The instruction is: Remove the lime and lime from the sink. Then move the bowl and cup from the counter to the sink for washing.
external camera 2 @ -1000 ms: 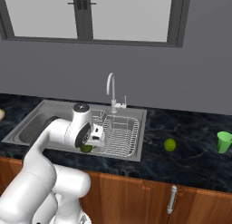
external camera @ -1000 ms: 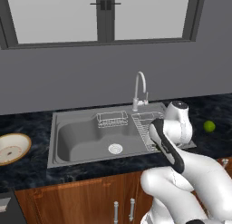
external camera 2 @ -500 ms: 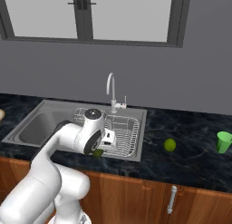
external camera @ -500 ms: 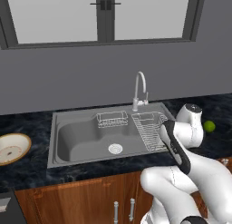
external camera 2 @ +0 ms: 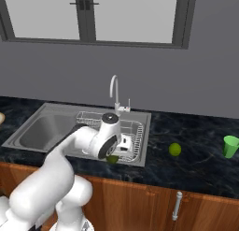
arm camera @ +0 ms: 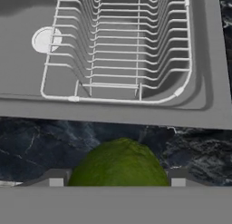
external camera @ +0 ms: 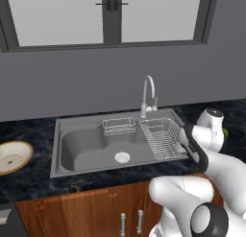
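We have the darker lime (arm camera: 119,163) clamped in our gripper (arm camera: 117,177), over the counter (arm camera: 36,141) just in front of the sink (arm camera: 136,113) rim. Beyond it, the wire rack (arm camera: 118,46) sits inside the sink. Farther right of the sink, the brighter lime (external camera 2: 175,149) and the cup (external camera 2: 230,146) rest on the counter; the bowl (external camera: 12,156) sits left of the sink.

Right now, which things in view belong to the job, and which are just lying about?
Job things:
- darker lime between the fingers of the claw
- brighter lime on the counter
- cup
- bowl
- sink

Lying about:
- faucet
- wire racks
- window
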